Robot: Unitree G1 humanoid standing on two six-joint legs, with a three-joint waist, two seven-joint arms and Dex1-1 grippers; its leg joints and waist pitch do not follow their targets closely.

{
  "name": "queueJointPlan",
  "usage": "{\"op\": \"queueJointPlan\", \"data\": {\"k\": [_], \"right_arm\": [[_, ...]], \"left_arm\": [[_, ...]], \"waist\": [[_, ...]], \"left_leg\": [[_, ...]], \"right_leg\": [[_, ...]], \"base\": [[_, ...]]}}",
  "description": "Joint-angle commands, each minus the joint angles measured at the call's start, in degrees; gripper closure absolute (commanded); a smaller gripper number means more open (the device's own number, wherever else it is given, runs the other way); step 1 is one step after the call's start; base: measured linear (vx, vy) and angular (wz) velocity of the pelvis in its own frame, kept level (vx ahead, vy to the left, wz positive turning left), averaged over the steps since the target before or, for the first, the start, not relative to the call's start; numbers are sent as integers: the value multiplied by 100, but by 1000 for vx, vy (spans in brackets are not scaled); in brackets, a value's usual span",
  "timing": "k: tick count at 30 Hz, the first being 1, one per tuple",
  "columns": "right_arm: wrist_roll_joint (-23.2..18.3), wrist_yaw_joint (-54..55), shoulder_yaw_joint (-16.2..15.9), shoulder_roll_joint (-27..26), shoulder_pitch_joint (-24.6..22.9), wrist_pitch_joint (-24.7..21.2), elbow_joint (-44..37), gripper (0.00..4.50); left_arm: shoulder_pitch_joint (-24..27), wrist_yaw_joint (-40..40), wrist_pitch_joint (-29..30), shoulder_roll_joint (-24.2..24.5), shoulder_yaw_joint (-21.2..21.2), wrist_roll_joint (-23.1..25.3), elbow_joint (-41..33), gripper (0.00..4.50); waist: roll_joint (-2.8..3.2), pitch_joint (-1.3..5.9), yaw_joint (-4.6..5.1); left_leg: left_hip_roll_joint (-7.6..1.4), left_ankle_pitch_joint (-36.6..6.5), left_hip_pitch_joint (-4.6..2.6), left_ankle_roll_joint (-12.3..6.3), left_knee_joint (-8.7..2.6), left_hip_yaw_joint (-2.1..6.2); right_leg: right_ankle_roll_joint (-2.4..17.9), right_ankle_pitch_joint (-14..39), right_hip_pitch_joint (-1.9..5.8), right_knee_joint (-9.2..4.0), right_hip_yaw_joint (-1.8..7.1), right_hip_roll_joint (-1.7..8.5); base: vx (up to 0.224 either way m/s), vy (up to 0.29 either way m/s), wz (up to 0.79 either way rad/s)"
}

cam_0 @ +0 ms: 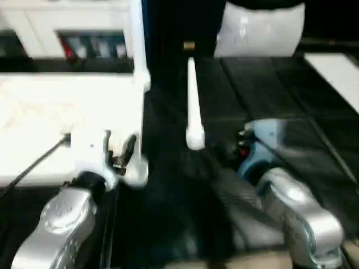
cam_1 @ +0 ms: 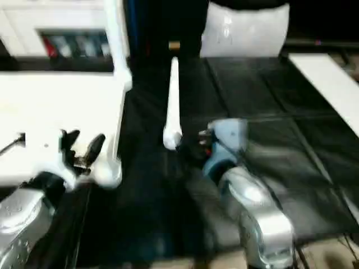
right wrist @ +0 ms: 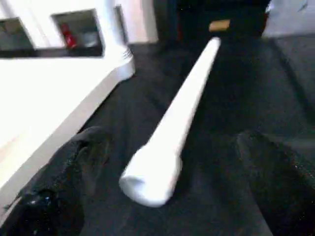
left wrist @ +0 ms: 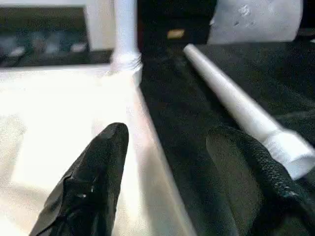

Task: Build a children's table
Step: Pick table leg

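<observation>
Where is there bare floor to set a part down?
Bare dark floor lies right of the loose leg, up to the white pad. It is tight between the loose leg and the table top's edge, where the left gripper waits.

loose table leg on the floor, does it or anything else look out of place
Nothing looks damaged or spilled. The loose leg lies flat on the dark floor beside the upturned table top, not yet fitted; another leg already stands upright in the top's far corner socket.

It looks like an indoor room fitted out as a robot workspace: black floor mats in large square tiles cover the ground, a white cabinet with glass doors stands at the far edge, and a white pillow-like pad leans beside it.
</observation>
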State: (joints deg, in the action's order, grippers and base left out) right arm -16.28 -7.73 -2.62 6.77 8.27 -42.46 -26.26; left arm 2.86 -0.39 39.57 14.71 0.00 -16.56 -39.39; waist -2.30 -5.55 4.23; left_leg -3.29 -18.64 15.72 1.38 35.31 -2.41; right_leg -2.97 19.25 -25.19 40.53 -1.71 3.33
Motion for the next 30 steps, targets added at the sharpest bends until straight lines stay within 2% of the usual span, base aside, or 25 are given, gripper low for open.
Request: {"op": "queueJointPlan", "data": {"k": [1, 2, 3, 4, 5, 6, 7, 8, 9, 10, 11, 12, 13, 14, 15, 16, 17, 18, 19, 20, 21, 22, 23, 25, 30], "right_arm": [[43, 93, 113, 75, 113, -217, 27, 0], [36, 161, 146, 72, 237, -443, 73, 0], [35, 191, 159, 68, 283, -532, 89, 0], [48, 325, 225, 44, 545, -918, 215, 0], [57, 358, 239, 41, 626, -1016, 258, 0], [37, 348, 234, 50, 689, -1095, 284, 0], [-142, 273, 322, 10, 843, -1209, 405, 0], [-155, 267, 329, 7, 854, -1217, 413, 0], [-333, 191, 448, -50, 1109, -1335, 634, 0], [-355, 186, 481, -66, 1208, -1354, 728, 0], [-348, 193, 497, -74, 1264, -1362, 784, 0], [-333, 232, 558, -133, 1496, -1404, 1120, 0], [-332, 235, 564, -139, 1517, -1409, 1153, 0], [-213, 292, 569, -175, 1795, -1431, 1588, 0], [-167, 316, 570, -187, 1896, -1453, 1744, 0], [-43, 380, 541, -188, 2104, -1460, 2090, 0], [104, 465, 506, -180, 2387, -1390, 2605, 0], [150, 498, 502, -180, 2518, -1334, 2852, 0], [209, 533, 491, -193, 2716, -1237, 3261, 0], [270, 529, 450, -196, 2955, -1132, 3761, 0], [279, 518, 437, -194, 2997, -1116, 3851, 0], [203, 444, 442, -239, 3261, -1105, 4451, 0], [184, 463, 478, -270, 3381, -1036, 4752, 0], [143, 369, 511, -298, 3510, -905, 5127, 0], [484, 149, 374, -207, 3919, -682, 6361, 0]], "left_arm": [[55, -46, 49, -55, -115, -7, -92, 138], [88, -78, 96, -47, -133, -30, -138, 138], [103, -89, 108, -40, -141, -38, -156, 138], [202, -219, 95, -37, -149, -191, -258, 138], [235, -269, 78, -41, -143, -253, -291, 138], [264, -306, 68, -36, -127, -301, -330, 138], [310, -441, 73, -13, -106, -443, -411, 138], [313, -450, 74, -12, -104, -453, -417, 138], [374, -675, 122, 107, -123, -603, -540, 138], [392, -763, 151, 182, -149, -632, -582, 138], [407, -818, 178, 224, -173, -639, -605, 138], [463, -1088, 275, 424, -270, -739, -716, 138], [468, -1114, 283, 443, -279, -750, -727, 138], [501, -1312, 393, 595, -325, -890, -815, 138], [505, -1360, 430, 633, -330, -938, -838, 138], [506, -1459, 498, 707, -342, -1036, -881, 138], [493, -1574, 563, 797, -344, -1147, -908, 138], [485, -1616, 590, 835, -335, -1191, -915, 138], [471, -1683, 658, 903, -322, -1272, -945, 138], [448, -1750, 750, 985, -314, -1361, -986, 138], [443, -1758, 768, 1000, -313, -1374, -993, 138], [409, -1776, 888, 1083, -285, -1457, -1019, 138], [391, -1800, 934, 1107, -279, -1499, -1029, 138], [371, -1839, 977, 1119, -271, -1532, -1042, 138], [333, -1864, 1126, 1239, -182, -1658, -1105, 138]], "waist": [[-96, 82, -188], [-403, 339, -339], [-266, 290, -400], [-208, 266, -404], [-77, 211, -459], [7, 202, -508], [159, 216, -524], [319, 270, -528], [458, 387, -417], [427, 421, -376], [416, 400, -401], [297, 350, -452], [256, 328, -440], [207, 268, -542], [177, 268, -549], [199, 230, -568], [230, 155, -544], [227, 140, -530], [236, 121, -505], [231, 108, -505], [231, 108, -505], [241, 113, -521], [223, 128, -522], [232, 140, -543], [181, 208, -603]], "left_leg": [[-356, 341, 100, -1933, -680, -188], [234, -454, 338, -1421, 336, -314], [131, 31, 511, -954, 588, -166], [86, 279, 623, -748, 624, -111], [-208, 1363, 802, -231, 527, 50], [-361, 1806, 791, -95, 347, 100], [-549, 2751, 719, 1, -241, 72], [-669, 3087, 614, -45, -313, 100], [-1199, 4698, 247, -189, -90, 490], [-1228, 5841, 32, -54, -90, 583], [-1105, 5905, 58, 68, -110, 527], [-872, 5174, 128, 286, -82, 345], [-745, 4522, 314, 357, -113, 230], [-652, 2725, 575, 470, -231, 17], [-665, 1903, 612, 518, -285, -14], [-706, 814, 579, 641, -364, -25], [-769, -48, 533, 696, -440, -69], [-796, -349, 518, 685, -451, -82], [-800, -855, 487, 684, -452, -104], [-824, -1092, 519, 652, -468, -121], [-824, -1092, 519, 652, -468, -121], [-840, -1222, 499, 651, -468, -146], [-841, -1231, 510, 633, -466, -163], [-858, -1115, 546, 606, -478, -188], [-893, -523, 578, 429, -497, -313]], "right_leg": [[149, -972, 414, -711, 279, 90], [-364, 1658, 1053, -1150, 993, 470], [352, 1550, 1209, -1092, 1191, 740], [641, 777, 1272, -1008, 1210, 735], [1319, -2606, 1273, -800, 963, 957], [1461, -3606, 1118, -734, 803, 922], [1331, -4502, 915, -498, 306, 462], [1196, -4395, 864, -460, 169, 312], [886, -3165, 444, -132, 192, 150], [574, -1974, 289, -306, 318, 282], [500, -1918, 306, -398, 324, 302], [474, -2181, 346, -577, 388, 345], [565, -2423, 508, -609, 425, 410], [617, -2613, 722, -672, 476, 495], [656, -2502, 807, -689, 492, 534], [859, -1850, 803, -743, 478, 530], [1188, -602, 700, -801, 459, 500], [1275, -122, 655, -821, 460, 499], [1408, 828, 588, -854, 453, 510], [1381, 1391, 565, -881, 448, 525], [1381, 1391, 565, -881, 448, 525], [1327, 1658, 503, -913, 447, 527], [1327, 1702, 494, -905, 451, 536], [1334, 1575, 496, -890, 446, 540], [1440, 650, 519, -804, 409, 506]], "base": [[186, -54, 3], [228, -78, 1], [228, -78, 1], [231, -48, -3], [187, -15, -10], [187, -15, -10], [67, 6, -7], [0, 0, 0], [0, 0, 0], [88, 56, -2], [50, 42, 7], [50, 42, 7], [0, 0, 0], [0, 0, 0], [0, 0, 0], [-77, -10, 3], [-88, -15, 6], [-88, -15, 6], [-99, -11, 3], [-96, -8, -3], [-96, -8, -3], [-78, -5, -5], [-60, 3, -4], [-30, 1, -2], [0, 0, 0]]}}
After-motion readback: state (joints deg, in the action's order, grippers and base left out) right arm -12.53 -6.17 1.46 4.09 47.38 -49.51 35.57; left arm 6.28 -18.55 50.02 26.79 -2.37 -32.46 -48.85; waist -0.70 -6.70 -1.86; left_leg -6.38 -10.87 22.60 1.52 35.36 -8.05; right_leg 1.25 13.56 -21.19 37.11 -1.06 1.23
